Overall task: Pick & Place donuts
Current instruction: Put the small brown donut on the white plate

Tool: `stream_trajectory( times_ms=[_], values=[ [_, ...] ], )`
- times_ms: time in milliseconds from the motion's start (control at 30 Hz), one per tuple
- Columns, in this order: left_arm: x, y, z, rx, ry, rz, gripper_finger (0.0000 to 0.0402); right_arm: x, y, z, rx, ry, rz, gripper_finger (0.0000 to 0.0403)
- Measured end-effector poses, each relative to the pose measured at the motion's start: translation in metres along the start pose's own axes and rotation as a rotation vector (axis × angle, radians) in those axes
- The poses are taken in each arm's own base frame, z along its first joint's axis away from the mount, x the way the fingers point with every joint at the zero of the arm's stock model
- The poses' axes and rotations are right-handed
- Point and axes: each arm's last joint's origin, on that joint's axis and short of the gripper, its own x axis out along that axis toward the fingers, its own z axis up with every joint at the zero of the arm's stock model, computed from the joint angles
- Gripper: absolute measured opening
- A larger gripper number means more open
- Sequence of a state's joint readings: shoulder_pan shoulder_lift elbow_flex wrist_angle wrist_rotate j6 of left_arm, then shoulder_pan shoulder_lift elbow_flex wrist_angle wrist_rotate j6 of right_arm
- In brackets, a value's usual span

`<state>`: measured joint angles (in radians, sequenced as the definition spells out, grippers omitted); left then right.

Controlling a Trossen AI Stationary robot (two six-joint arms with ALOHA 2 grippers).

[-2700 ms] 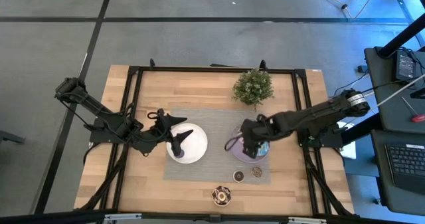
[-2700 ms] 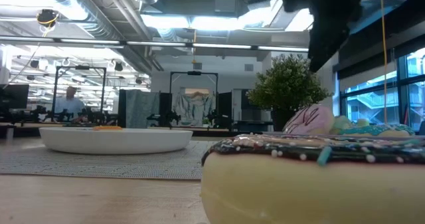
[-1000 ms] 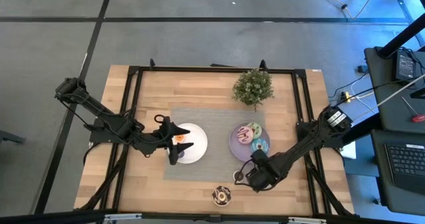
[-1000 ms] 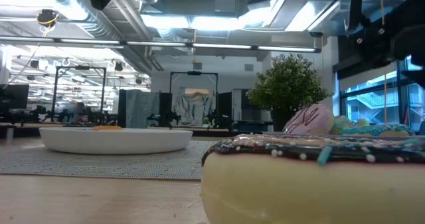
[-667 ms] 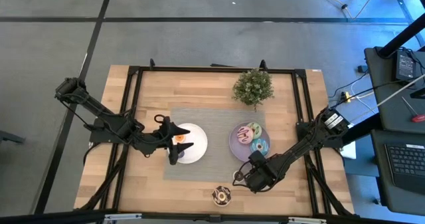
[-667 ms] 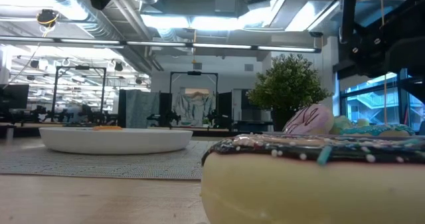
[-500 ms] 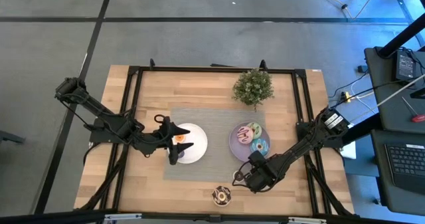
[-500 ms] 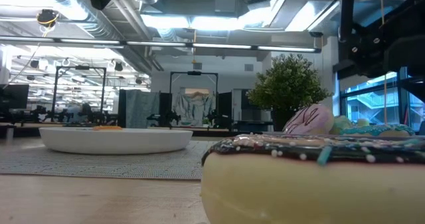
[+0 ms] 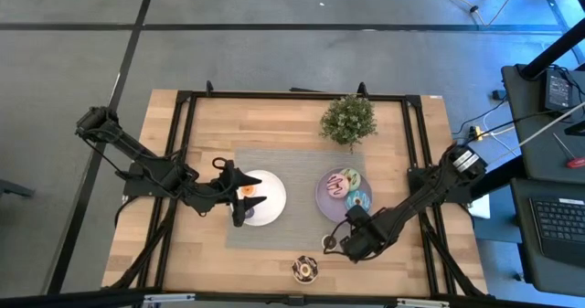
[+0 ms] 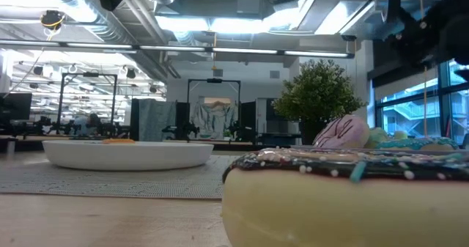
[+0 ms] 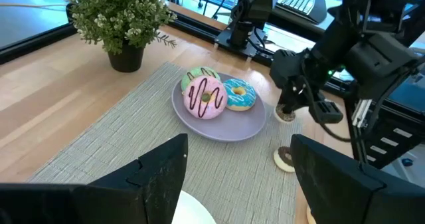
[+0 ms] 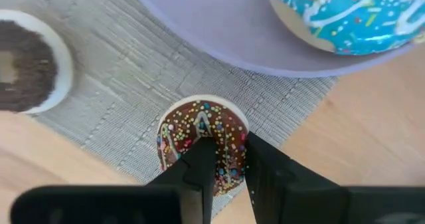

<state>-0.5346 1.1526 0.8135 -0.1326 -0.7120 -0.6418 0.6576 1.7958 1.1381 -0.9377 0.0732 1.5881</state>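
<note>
A speckled mini donut (image 12: pixel 201 136) lies at the grey mat's near right corner, beside the lilac plate (image 9: pixel 326 198). That plate carries the pink (image 11: pixel 207 98), green-white (image 11: pixel 197 74) and blue (image 11: pixel 239 94) donuts. My right gripper (image 12: pixel 229 147) is shut on the speckled donut. A dark brown mini donut (image 9: pixel 329 242) lies just left of it. The chocolate-sprinkled donut (image 9: pixel 304 270) sits on the wood near the front edge. My left gripper (image 9: pixel 245 203) hangs open over the white plate (image 9: pixel 270 198), where an orange mini donut (image 9: pixel 247 191) lies. My right gripper pinches the speckled mini donut's ring (image 12: pixel 232 141) from above. One finger (image 12: pixel 201 159) stands at the hole and the other (image 12: pixel 260 161) at the outer rim. The donut lies flat. Whether it is still on the mat I cannot tell.
A potted plant (image 9: pixel 348 118) stands at the mat's far right corner. The grey mat (image 9: pixel 302 166) covers the table's middle. Bare wood lies at the left and along the front edge.
My right gripper has come down from over the lilac plate to the speckled mini donut and has shifted toward the table's front edge. The donuts and plates lie as before.
</note>
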Motion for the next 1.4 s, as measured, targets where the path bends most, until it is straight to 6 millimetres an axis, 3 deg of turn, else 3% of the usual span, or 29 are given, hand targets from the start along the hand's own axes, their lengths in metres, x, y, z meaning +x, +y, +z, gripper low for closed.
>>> stream_trajectory(
  times_ms=[133,267,500,633,800,1067,1267,1400],
  values=[
    [0.002,0.0,-0.001,0.014,-0.007,0.018,0.0259,-0.015,-0.002,0.001,-0.029,0.007,0.053,0.0074],
    [0.014,0.0,-0.006,0.166,0.015,0.037,0.0259,-0.044,0.001,0.009,-0.11,-0.002,0.16,0.0073],
    [0.052,-0.028,-0.011,0.472,-0.146,-0.161,0.0259,-0.091,0.011,0.051,-0.213,-0.089,0.327,0.0073],
    [0.067,-0.04,-0.01,0.695,-0.217,-0.057,0.0259,-0.107,0.013,0.082,-0.246,-0.112,0.391,0.0073],
    [0.071,-0.054,-0.007,0.934,-0.225,0.021,0.0257,-0.13,0.012,0.107,-0.277,-0.092,0.488,0.0073],
    [0.069,-0.058,-0.009,1.076,-0.23,0.029,0.0242,-0.158,0.012,0.13,-0.272,-0.172,0.589,0.0073],
    [0.069,-0.059,-0.007,1.332,-0.248,0.056,0.0235,-0.165,0.016,0.143,-0.268,-0.16,0.734,0.0073],
    [0.068,-0.06,-0.005,1.37,-0.27,0.056,0.0235,-0.167,0.017,0.146,-0.266,-0.166,0.758,0.0073]
  ],
)
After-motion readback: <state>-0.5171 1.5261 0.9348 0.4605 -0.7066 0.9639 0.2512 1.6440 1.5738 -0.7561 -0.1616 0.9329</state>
